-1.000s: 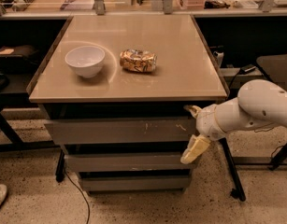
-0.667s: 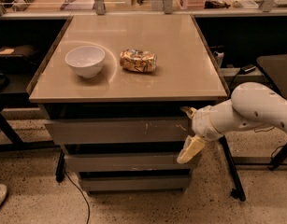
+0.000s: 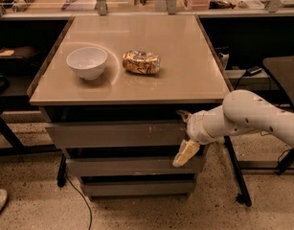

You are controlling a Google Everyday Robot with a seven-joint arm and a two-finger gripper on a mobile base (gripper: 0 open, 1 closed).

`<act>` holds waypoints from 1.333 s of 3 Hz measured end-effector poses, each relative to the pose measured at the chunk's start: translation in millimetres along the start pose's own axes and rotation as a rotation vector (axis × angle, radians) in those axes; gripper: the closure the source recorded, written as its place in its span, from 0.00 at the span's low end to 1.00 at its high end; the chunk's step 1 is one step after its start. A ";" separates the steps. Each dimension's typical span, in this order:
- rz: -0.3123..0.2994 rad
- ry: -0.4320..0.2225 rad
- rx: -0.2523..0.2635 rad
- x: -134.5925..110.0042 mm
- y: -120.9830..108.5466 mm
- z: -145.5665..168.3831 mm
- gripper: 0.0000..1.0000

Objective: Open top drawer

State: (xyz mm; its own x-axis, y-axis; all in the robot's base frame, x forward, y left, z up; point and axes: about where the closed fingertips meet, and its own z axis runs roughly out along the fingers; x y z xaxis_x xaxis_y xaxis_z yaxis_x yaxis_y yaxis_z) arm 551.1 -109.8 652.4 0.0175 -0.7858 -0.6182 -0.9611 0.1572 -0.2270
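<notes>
Cream claw (image 3: pixel 182 138), spread wide at the scratched grey top drawer (image 3: pixel 113 134) below the tan table's (image 3: pixel 185 80) front-right corner, could slip off its handleless front.

table (image 3: pixel 194 83) with bowl (image 3: pixel 87 62), crumpled can (image 3: pixel 141 62)

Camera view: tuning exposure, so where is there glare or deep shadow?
Camera view: warm light; glare on the tabletop beside the bowl; deep shadow above the top drawer; the end effector, at that drawer's right end, is well lit.
</notes>
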 end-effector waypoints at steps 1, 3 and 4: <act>0.000 0.000 0.000 0.0 0.0 0.0 0.00; 0.000 0.000 0.000 -0.1 0.1 0.1 0.42; 0.001 -0.003 -0.012 2.1 10.8 -9.3 0.66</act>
State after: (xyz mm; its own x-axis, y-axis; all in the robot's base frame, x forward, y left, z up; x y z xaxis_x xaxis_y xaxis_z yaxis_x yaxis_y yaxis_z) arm 538.2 -115.3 655.7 0.0176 -0.7842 -0.6202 -0.9643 0.1507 -0.2179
